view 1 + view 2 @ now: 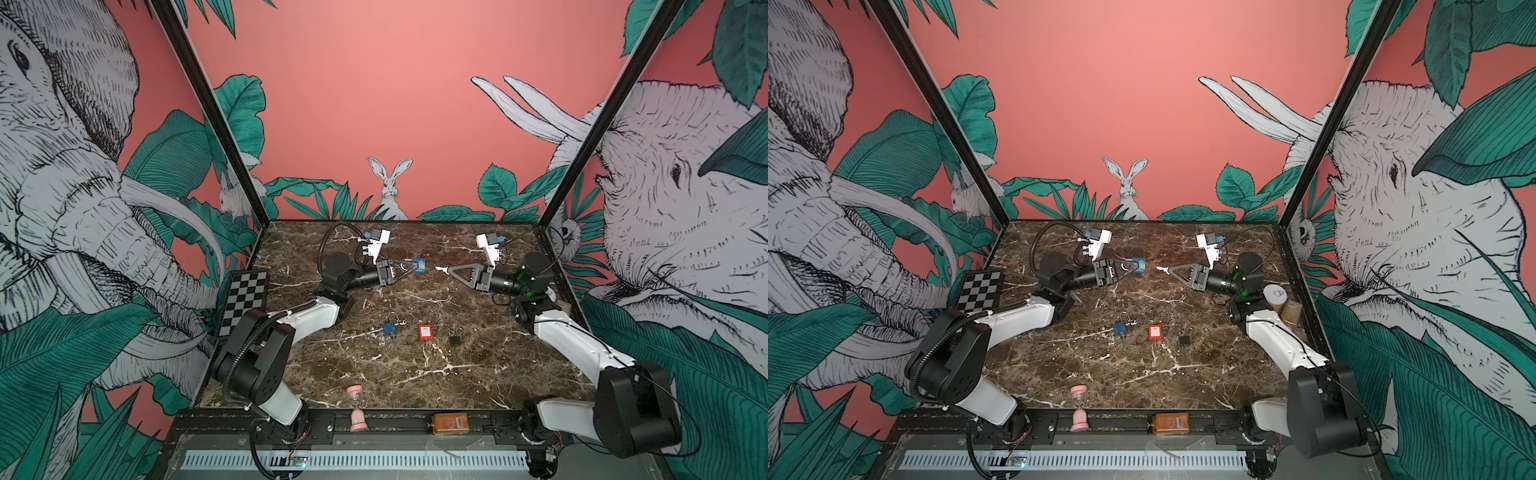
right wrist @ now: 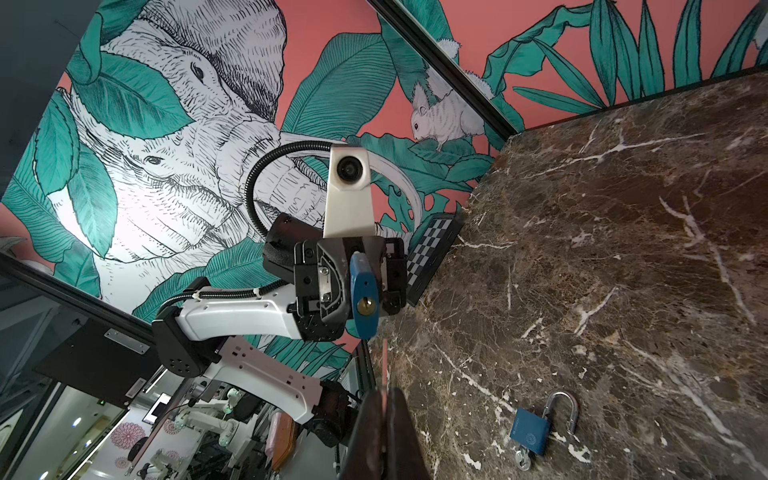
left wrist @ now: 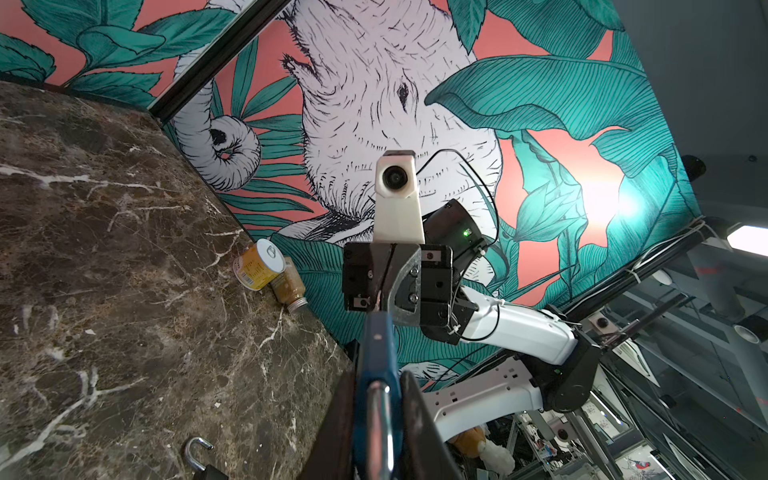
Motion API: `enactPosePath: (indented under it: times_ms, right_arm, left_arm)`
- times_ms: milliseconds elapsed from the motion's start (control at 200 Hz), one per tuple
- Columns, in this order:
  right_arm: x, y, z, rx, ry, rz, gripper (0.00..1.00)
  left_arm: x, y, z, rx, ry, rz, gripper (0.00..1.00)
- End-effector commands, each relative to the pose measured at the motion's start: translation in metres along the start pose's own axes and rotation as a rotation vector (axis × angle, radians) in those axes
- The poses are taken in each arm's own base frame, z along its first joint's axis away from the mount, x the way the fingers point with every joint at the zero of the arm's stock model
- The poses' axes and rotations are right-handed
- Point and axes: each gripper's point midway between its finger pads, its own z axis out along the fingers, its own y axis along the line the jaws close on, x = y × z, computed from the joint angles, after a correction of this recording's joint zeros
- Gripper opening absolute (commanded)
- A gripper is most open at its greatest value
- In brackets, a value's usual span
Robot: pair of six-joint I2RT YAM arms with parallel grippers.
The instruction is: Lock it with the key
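Mid counter (image 1: 478, 374): three loose locks lie apart, the spare blue padlock (image 1: 390, 329), red padlock (image 1: 425, 333) and black padlock (image 1: 455, 340).

Further back, lifted off the counter, the left gripper (image 1: 412, 267) is clamped on the held blue padlock (image 1: 421, 266). Its keyhole (image 2: 367, 306) faces the right gripper (image 1: 451, 270). That gripper is pinched fully closed on a small pale piece that looks like the key (image 1: 440, 269). Key and lock are near each other, not touching.

Likely risks:
- The key tip comes in off the keyhole's line and skids off the body.
- The thin key twists in the pinch.
- The push swivels the padlock or knocks it loose, and it drops among the spares.

Containers at the right counter edge: the jar (image 1: 1291, 311) is capped with a brownish filling. Just beside and behind it, the can (image 1: 1276, 294) has its pull-tab lid sealed, contents unseen.
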Motion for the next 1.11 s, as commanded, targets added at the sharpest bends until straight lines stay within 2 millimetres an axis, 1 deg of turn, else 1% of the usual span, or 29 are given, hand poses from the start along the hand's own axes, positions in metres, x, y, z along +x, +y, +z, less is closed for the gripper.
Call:
enactPosePath:
  times_ms: [0, 10, 20, 45, 55, 60, 105, 175, 225, 250, 285, 345, 390, 425, 485, 545, 600, 660, 720, 770, 780, 815, 975, 1100]
  right_arm:
    - [-0.005, -0.026, -0.020, 0.176, -0.071, 0.001, 0.00]
    - [-0.004, -0.028, -0.021, 0.187, -0.070, 0.003, 0.00]
    - [-0.003, -0.036, -0.025, 0.233, -0.079, 0.008, 0.00]
    - [-0.001, -0.045, -0.030, 0.292, -0.084, 0.015, 0.00]
    - [0.000, -0.050, -0.033, 0.330, -0.090, 0.008, 0.00]
    - [0.001, -0.052, -0.035, 0.346, -0.090, 0.011, 0.00]
    - [0.008, -0.067, -0.045, 0.456, -0.091, 0.021, 0.00]
    - [0.017, -0.083, -0.058, 0.567, -0.094, 0.044, 0.00]
    - [0.025, -0.090, -0.065, 0.619, -0.081, 0.062, 0.00]
    - [0.030, -0.095, -0.068, 0.646, -0.078, 0.075, 0.00]
    - [0.037, -0.101, -0.074, 0.687, -0.069, 0.083, 0.00]
    - [0.048, -0.110, -0.081, 0.723, -0.084, 0.080, 0.00]
    - [0.052, -0.115, -0.087, 0.743, -0.120, 0.076, 0.00]
    - [0.054, -0.118, -0.090, 0.747, -0.156, 0.073, 0.00]
    - [0.060, -0.124, -0.096, 0.758, -0.196, 0.074, 0.00]
    - [0.064, -0.129, -0.102, 0.781, -0.222, 0.082, 0.00]
    - [0.068, -0.134, -0.109, 0.815, -0.240, 0.092, 0.00]
    - [0.073, -0.140, -0.117, 0.849, -0.256, 0.108, 0.00]
    - [0.078, -0.147, -0.123, 0.870, -0.270, 0.131, 0.00]
    - [0.081, -0.153, -0.124, 0.868, -0.276, 0.156, 0.00]
    - [0.082, -0.154, -0.125, 0.869, -0.278, 0.162, 0.00]
    - [0.084, -0.158, -0.126, 0.868, -0.286, 0.180, 0.00]
    - [0.084, -0.169, -0.127, 0.858, -0.314, 0.199, 0.00]
    - [0.085, -0.177, -0.130, 0.868, -0.337, 0.211, 0.00]
  left_arm:
    - [0.008, 0.021, 0.005, -0.142, 0.090, 0.012, 0.00]
    - [0.011, 0.025, 0.005, -0.165, 0.100, 0.003, 0.00]
    - [0.013, 0.029, 0.005, -0.191, 0.112, 0.015, 0.00]
    - [0.018, 0.038, 0.004, -0.251, 0.139, 0.034, 0.00]
    - [0.020, 0.040, 0.005, -0.270, 0.151, 0.044, 0.00]
    - [0.017, 0.039, 0.006, -0.272, 0.146, 0.066, 0.00]
    - [0.026, 0.049, 0.008, -0.354, 0.195, 0.112, 0.00]
    - [0.036, 0.058, 0.016, -0.417, 0.270, 0.137, 0.00]
    - [0.039, 0.064, 0.024, -0.416, 0.308, 0.110, 0.00]
    - [0.042, 0.071, 0.027, -0.419, 0.321, 0.073, 0.00]
    - [0.040, 0.082, 0.032, -0.421, 0.320, 0.014, 0.00]
    - [0.042, 0.092, 0.046, -0.360, 0.318, -0.052, 0.00]
    - [0.042, 0.096, 0.058, -0.317, 0.314, -0.049, 0.00]
    - [0.050, 0.106, 0.065, -0.315, 0.343, -0.061, 0.00]
    - [0.064, 0.115, 0.078, -0.296, 0.415, -0.075, 0.00]
    - [0.077, 0.118, 0.091, -0.262, 0.476, -0.078, 0.00]
    - [0.088, 0.119, 0.098, -0.238, 0.522, -0.086, 0.00]
    - [0.093, 0.119, 0.104, -0.212, 0.553, -0.084, 0.00]
    - [0.096, 0.124, 0.105, -0.212, 0.584, -0.077, 0.00]
    - [0.099, 0.128, 0.105, -0.214, 0.610, -0.072, 0.00]
    - [0.109, 0.123, 0.111, -0.200, 0.635, -0.072, 0.00]
    - [0.115, 0.123, 0.114, -0.196, 0.663, -0.080, 0.00]
    - [0.121, 0.125, 0.124, -0.175, 0.709, -0.066, 0.00]
    - [0.138, 0.127, 0.132, -0.150, 0.791, -0.073, 0.00]
